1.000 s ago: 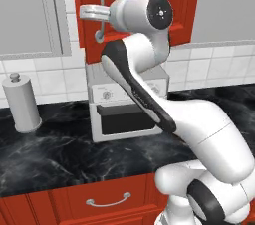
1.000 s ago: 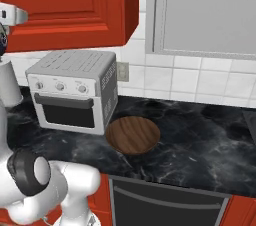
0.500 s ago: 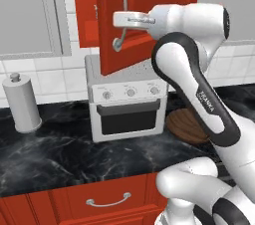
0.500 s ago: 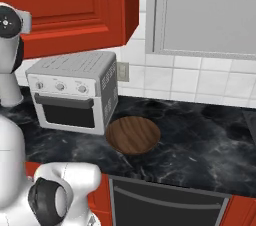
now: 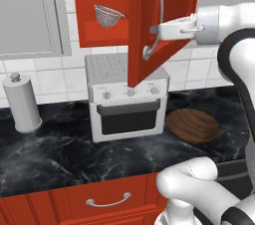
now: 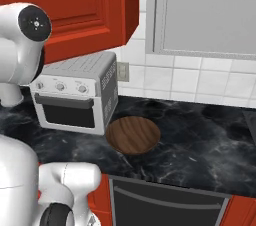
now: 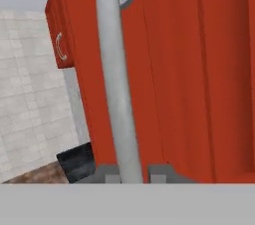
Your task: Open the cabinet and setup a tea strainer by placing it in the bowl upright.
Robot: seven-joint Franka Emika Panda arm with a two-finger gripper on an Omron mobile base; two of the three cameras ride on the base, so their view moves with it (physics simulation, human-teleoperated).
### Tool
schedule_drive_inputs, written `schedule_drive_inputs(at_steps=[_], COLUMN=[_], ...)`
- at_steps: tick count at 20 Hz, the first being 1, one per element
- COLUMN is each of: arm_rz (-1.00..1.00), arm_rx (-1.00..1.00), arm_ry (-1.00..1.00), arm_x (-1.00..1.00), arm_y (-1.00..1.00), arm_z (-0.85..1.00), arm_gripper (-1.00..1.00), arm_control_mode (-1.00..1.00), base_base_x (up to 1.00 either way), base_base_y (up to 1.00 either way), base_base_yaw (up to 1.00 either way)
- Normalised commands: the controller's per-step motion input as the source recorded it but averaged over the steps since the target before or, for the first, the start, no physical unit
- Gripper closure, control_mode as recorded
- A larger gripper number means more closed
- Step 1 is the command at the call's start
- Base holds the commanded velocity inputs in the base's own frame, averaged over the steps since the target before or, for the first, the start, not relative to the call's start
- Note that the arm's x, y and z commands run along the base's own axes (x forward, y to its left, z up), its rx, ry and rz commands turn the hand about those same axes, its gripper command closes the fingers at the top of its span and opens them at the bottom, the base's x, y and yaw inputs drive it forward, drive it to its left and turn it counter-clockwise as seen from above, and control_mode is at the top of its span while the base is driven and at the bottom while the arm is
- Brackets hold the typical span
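Note:
The red cabinet door [image 5: 141, 25] stands swung out, edge-on in the left base view, and the red interior shows behind it. On the shelf inside sits the silver mesh tea strainer [image 5: 107, 16]. My gripper [image 5: 155, 30] is shut on the door's vertical silver bar handle [image 5: 160, 0]. In the hand view the handle [image 7: 116, 84] runs up from between my gripper's [image 7: 132, 173] two tips, against the red door [image 7: 199, 69]. The dark wooden bowl [image 5: 192, 125] lies on the black counter right of the toaster oven, also the bowl [image 6: 133, 134] in the right base view.
A white toaster oven [image 5: 127, 102] stands under the cabinet, and a paper towel roll stands at the far left of the counter. Grey wall cabinets [image 6: 205, 12] flank the red one. A red drawer with a curved handle [image 5: 107, 201] is below the counter edge.
The door has swung further open with my hand on its handle, the arm moving right. The cabinet interior and the strainer have come into view.

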Motion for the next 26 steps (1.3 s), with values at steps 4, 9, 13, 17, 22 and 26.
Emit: schedule_drive_inputs(at_steps=[4, 9, 13, 17, 22, 26], arm_rz=[-0.01, -0.08, 0.0, -0.06, -0.23, -0.28], arm_rx=[-0.53, -0.19, -0.01, 0.0, -0.04, -0.23], arm_ry=[-0.29, 0.03, 0.0, 0.0, 0.04, 0.14], arm_x=[-0.68, -0.21, 0.0, -0.2, -0.72, -0.7], arm_y=[-0.64, -0.54, -0.01, 0.0, -0.09, 0.13], arm_z=[0.0, 0.15, -0.02, 0.02, 0.08, 0.18], arm_gripper=[1.0, 1.0, -1.0, -1.0, -1.0, -1.0], arm_control_mode=[-1.0, -1.0, -1.0, -1.0, -1.0, -1.0], base_base_x=[0.0, 0.0, 0.0, 0.0, 0.0, 0.0], base_base_y=[0.0, 0.0, 0.0, 0.0, 0.0, 0.0], base_base_yaw=[0.0, 0.0, 0.0, 0.0, 0.0, 0.0])
